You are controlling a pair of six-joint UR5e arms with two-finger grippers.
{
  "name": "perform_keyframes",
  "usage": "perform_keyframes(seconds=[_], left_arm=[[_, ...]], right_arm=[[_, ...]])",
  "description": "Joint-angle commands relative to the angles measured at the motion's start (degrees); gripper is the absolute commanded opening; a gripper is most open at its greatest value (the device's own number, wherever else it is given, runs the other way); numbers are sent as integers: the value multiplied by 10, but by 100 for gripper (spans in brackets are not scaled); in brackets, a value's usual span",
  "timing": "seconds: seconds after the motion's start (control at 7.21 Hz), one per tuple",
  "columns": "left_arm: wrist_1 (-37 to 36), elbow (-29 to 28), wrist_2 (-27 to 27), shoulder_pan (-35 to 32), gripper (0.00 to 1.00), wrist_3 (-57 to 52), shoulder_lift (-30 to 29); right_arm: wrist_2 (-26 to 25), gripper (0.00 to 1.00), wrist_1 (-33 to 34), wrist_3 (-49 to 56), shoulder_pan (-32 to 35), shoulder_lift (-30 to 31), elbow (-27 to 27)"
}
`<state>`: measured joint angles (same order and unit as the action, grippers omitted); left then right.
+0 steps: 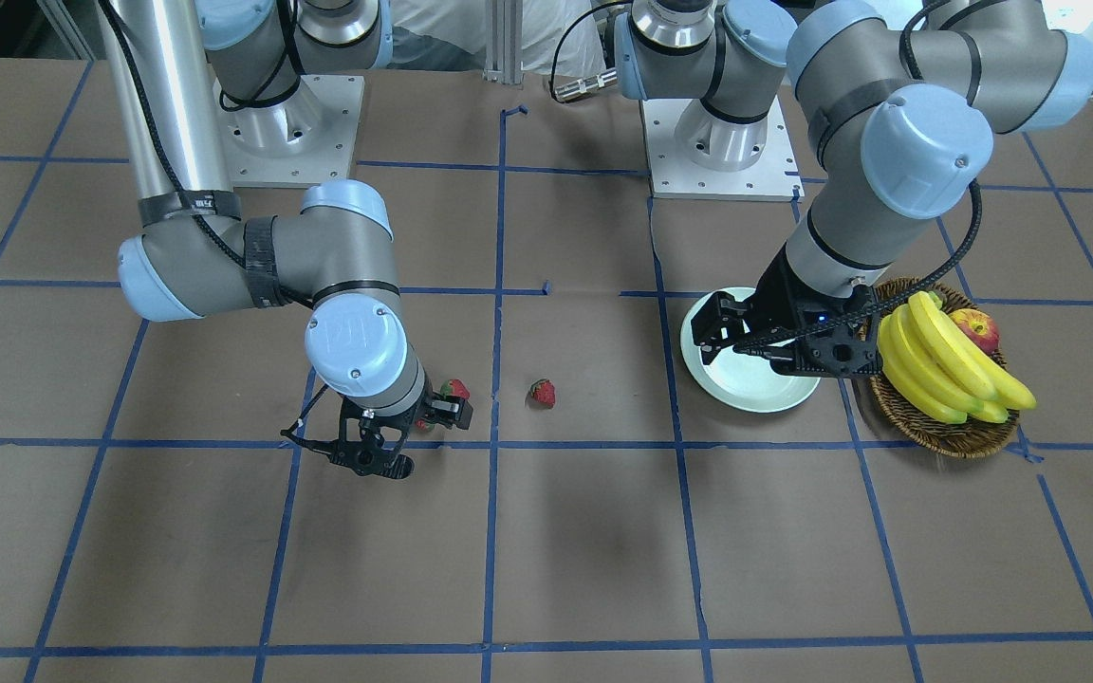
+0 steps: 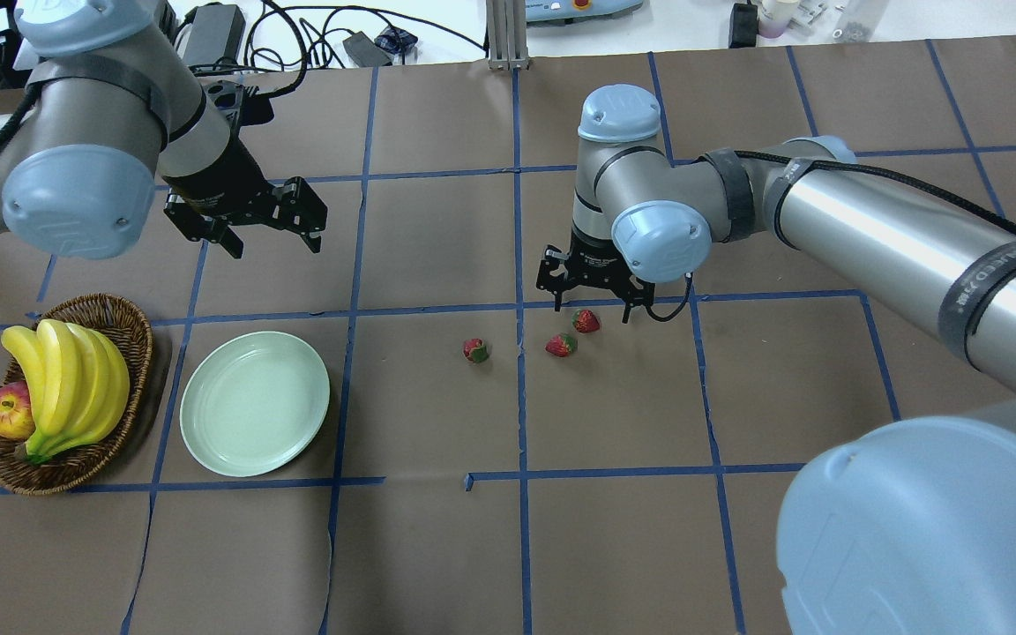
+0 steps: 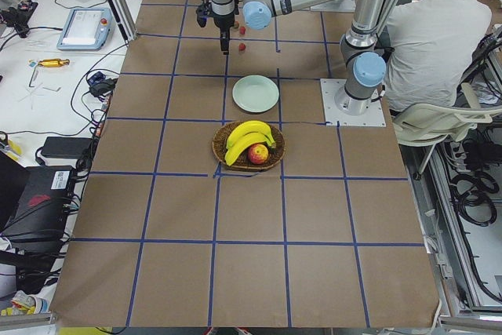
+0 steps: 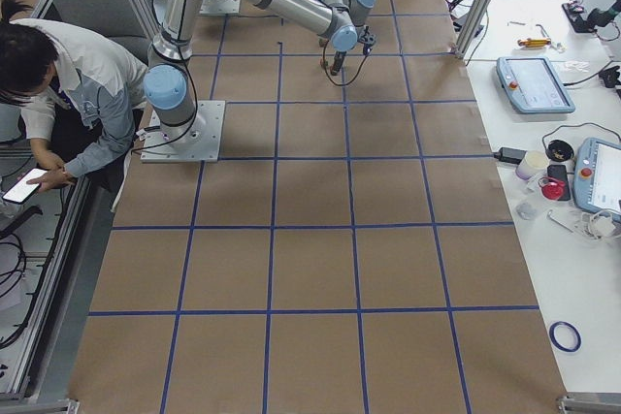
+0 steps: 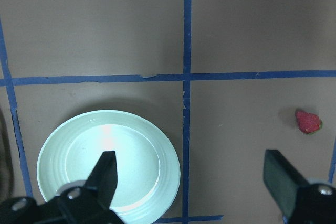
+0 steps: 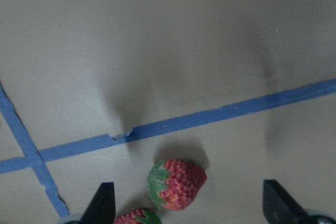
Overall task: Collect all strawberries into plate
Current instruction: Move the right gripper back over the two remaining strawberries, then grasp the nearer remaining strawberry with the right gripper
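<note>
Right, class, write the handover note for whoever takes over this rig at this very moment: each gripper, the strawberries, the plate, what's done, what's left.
Left gripper: open, empty, hovering above the table just beyond the plate.
Right gripper: open, empty, low over the far strawberry, which shows between its fingers in the wrist view, not gripped.
Strawberries: all three lie on the table. Beside the far one is the middle strawberry; the near strawberry lies apart, closer to the plate.
Done: nothing; the plate is empty.
Left: pick up all three and place them in the plate.
</note>
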<state>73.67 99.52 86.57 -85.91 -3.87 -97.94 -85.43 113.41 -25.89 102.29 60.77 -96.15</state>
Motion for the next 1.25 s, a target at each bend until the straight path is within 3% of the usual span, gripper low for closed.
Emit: perform_keyframes(seconds=[0.0,0.28,0.42,0.55,0.69,1.11], left_arm=[[1,1,0,0,100,-1,-1],[2,1,0,0,100,-1,-1],[2,1,1,0,100,-1,0],[2,1,1,0,100,-4,-1],[2,1,2,0,100,-3,0],[1,1,2,0,100,-6,0]], right_arm=[[0,90,1,0,0,-9,0],[0,86,0,0,1,-11,0],[0,55,-2,3,0,-12,1],[0,9,-3,5,0,-13,1],[0,0,-4,4,0,-13,1],[-9,0,-6,9,0,2,14]])
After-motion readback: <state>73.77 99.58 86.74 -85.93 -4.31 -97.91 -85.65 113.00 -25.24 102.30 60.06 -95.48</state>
